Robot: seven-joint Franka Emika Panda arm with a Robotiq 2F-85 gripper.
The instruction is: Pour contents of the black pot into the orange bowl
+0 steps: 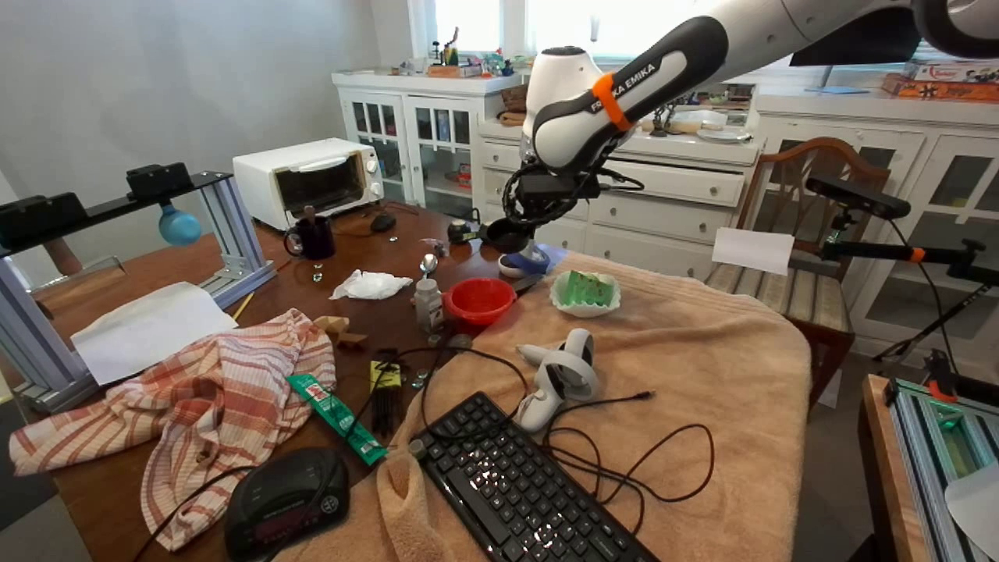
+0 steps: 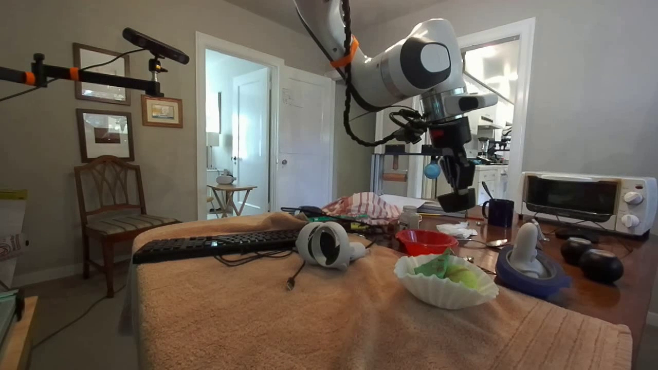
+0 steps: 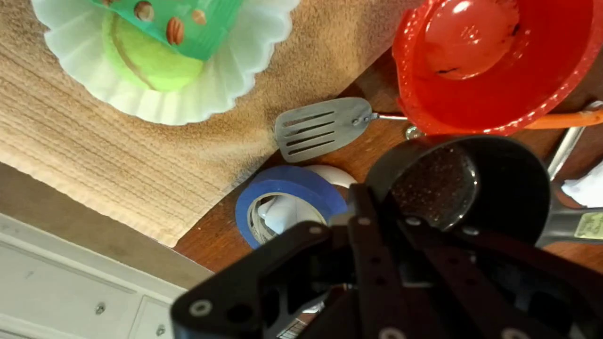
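Note:
The black pot (image 3: 511, 188) is held above the table by my gripper (image 3: 384, 202). In the wrist view one finger is outside its wall and one inside. Its inside shows a dark, speckled base; I cannot tell contents from pot floor. Its handle points away to the right. The pot (image 1: 509, 234) also shows under the gripper (image 1: 531, 204) in an exterior view, and the pot (image 2: 456, 201) hangs from the gripper (image 2: 458, 177) in an exterior view. The bowl looks red (image 3: 546, 56); it stands beside the pot, and in both exterior views (image 1: 479, 300) (image 2: 426, 241).
A white fluted bowl (image 3: 245, 70) with a tennis ball and green packet stands nearby. A blue tape roll (image 3: 301, 181) and a slotted spatula (image 3: 325, 127) lie close to the pot. A bottle (image 1: 428, 306), a mug (image 1: 312, 237), a keyboard (image 1: 523, 484) and a controller (image 1: 574, 367) surround the bowl.

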